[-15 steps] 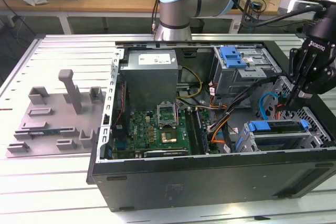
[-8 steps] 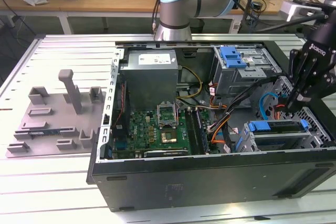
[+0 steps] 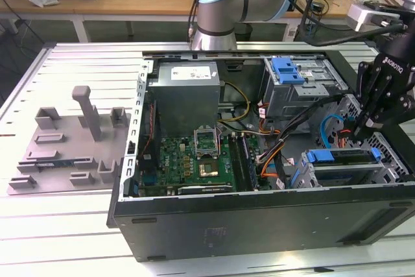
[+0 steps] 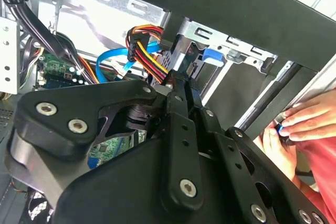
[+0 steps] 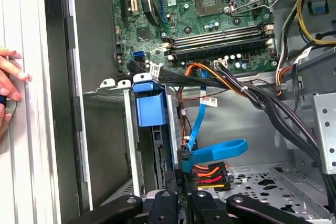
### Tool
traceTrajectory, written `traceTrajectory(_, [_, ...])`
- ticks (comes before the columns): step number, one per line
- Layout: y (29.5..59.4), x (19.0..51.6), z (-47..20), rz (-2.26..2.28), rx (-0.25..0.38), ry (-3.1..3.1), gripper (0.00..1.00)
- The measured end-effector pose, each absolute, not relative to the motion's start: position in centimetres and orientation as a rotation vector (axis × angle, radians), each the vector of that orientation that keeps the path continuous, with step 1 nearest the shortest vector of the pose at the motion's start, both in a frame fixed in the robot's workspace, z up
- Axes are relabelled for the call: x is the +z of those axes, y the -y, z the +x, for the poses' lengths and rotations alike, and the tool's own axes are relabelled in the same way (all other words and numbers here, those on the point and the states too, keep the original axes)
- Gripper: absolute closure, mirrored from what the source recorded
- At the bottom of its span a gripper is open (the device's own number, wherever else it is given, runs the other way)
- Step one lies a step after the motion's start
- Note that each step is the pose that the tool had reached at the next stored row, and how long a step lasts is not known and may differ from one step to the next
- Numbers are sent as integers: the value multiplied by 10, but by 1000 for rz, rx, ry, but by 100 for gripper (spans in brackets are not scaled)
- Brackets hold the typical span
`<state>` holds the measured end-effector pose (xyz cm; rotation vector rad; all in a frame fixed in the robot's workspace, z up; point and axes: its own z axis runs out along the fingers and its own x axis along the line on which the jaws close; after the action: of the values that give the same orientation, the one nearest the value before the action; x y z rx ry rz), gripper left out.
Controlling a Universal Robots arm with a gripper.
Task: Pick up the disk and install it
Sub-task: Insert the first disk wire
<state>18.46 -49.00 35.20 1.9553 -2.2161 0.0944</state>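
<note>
The disk (image 3: 343, 157) sits on edge in the grey drive bay at the computer case's front corner, on the exterior view's right. Its blue carrier frame (image 5: 151, 106) shows along the top. My black gripper (image 3: 362, 128) hangs just above the bay's far end, over the disk's cabled end. In both wrist views the gripper (image 5: 178, 199) (image 4: 177, 80) is nearly shut, fingers most likely closed on something thin. A blue data cable (image 5: 210, 153) and a red, orange and yellow power plug (image 5: 210, 174) lie right beside the fingertips.
A person's hands hold a small thing outside the case. The motherboard (image 3: 194, 154) fills the case's middle. A second grey cage with a blue latch (image 3: 288, 69) stands behind. A grey tray with posts (image 3: 71, 154) lies at the exterior view's left.
</note>
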Motion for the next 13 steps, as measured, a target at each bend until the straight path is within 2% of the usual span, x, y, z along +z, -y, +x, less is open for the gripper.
traceTrajectory(13, [510, 352, 179, 2032, 20, 2229, 83])
